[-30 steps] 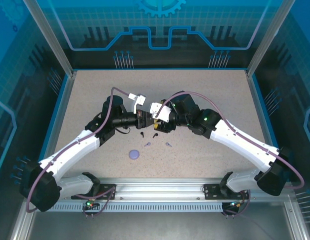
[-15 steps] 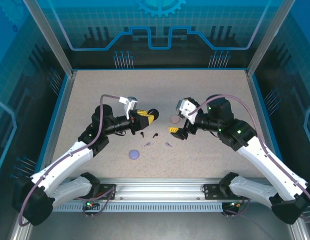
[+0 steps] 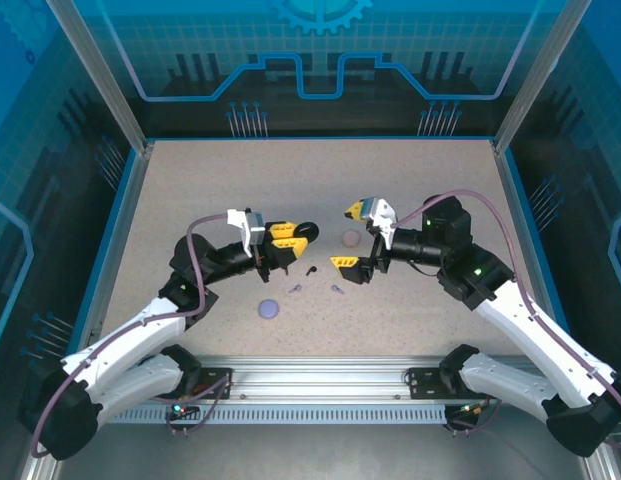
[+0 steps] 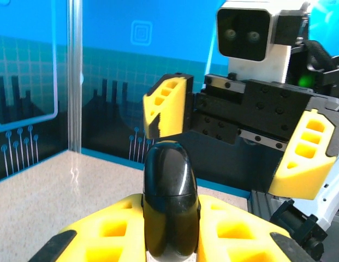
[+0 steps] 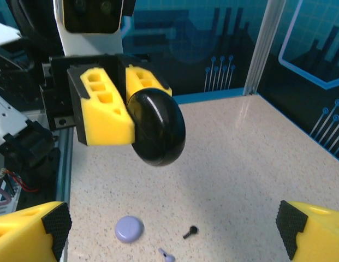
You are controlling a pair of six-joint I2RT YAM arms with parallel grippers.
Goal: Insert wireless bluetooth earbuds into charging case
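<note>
Black disc case (image 5: 156, 126) is clamped between the left fingers (image 5: 101, 112), while the right fingers (image 3: 347, 263) stand wide apart.

The worktop (image 3: 190, 190) is pale beige with fine dark speckles, and the walls (image 4: 27, 82) are blue with a lighter grid and circuit-line pattern. The left hand (image 3: 293, 236) and right hand (image 5: 172, 225) have bright yellow fingers (image 5: 101, 117) tipped in black, on white-and-black arms (image 3: 140, 330) with purple cables (image 3: 205, 225). The black case (image 5: 157, 126) is glossy, the lavender case (image 3: 269, 309) and dusty pink case (image 3: 351, 238) are matt, and there is a black earbud (image 3: 311, 270) and two lavender earbuds (image 3: 294, 290).
</note>
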